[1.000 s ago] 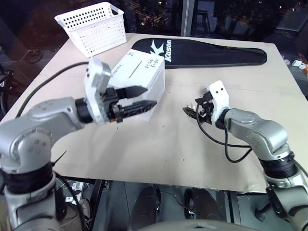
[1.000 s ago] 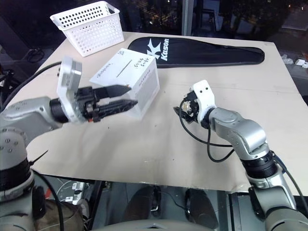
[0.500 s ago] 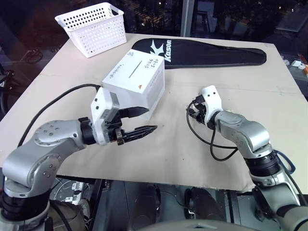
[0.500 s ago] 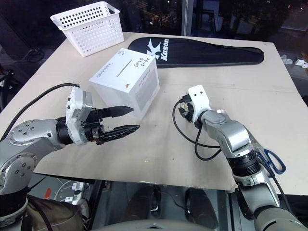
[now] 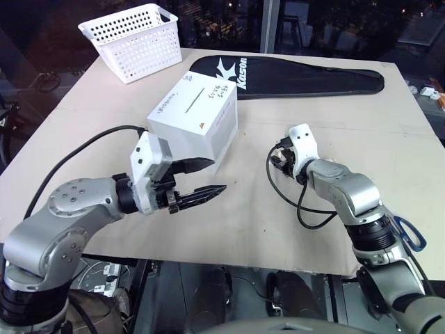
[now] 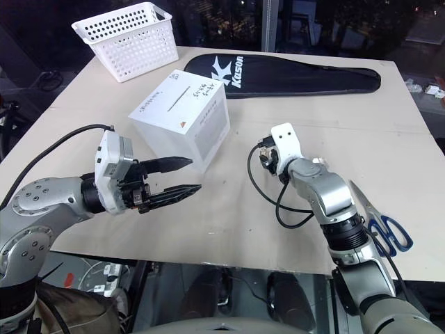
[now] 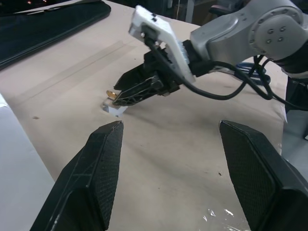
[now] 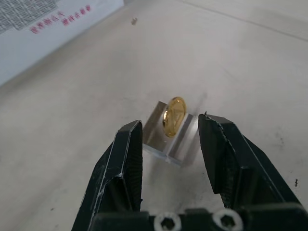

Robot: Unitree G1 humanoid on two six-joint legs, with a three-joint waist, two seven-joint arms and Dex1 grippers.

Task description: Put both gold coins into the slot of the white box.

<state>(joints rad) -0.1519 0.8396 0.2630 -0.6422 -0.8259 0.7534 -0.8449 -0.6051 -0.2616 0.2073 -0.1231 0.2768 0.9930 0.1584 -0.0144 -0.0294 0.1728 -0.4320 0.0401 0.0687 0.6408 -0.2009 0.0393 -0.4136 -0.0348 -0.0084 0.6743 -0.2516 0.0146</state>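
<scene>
Gold, round and shiny, one small coin (image 8: 173,116) stands on edge in a small clear square plastic holder (image 8: 169,134) on the pale counter (image 5: 334,111), straddled by the right tool (image 8: 171,144), whose two black fingers stand apart on either side of the holder, short of touching the coin. Over the past second those fingers have narrowed from a wider spread while the tool sank toward the counter, which suggests a pinch on the coin is being set up rather than finished. The left tool (image 5: 201,179), fingers well apart and empty, has dropped from in front of the white cardboard box (image 5: 193,115) to hang low beside its near corner, leaving the box's top face clear (its thin dark slot (image 5: 195,98) lies on that face, beyond the left tool). The box sits well apart from the right tool, on the far side of the left one. No coin has reached the slot; the second gold coin cannot be made out. A clean lift out of the holder looks like the next need.
</scene>
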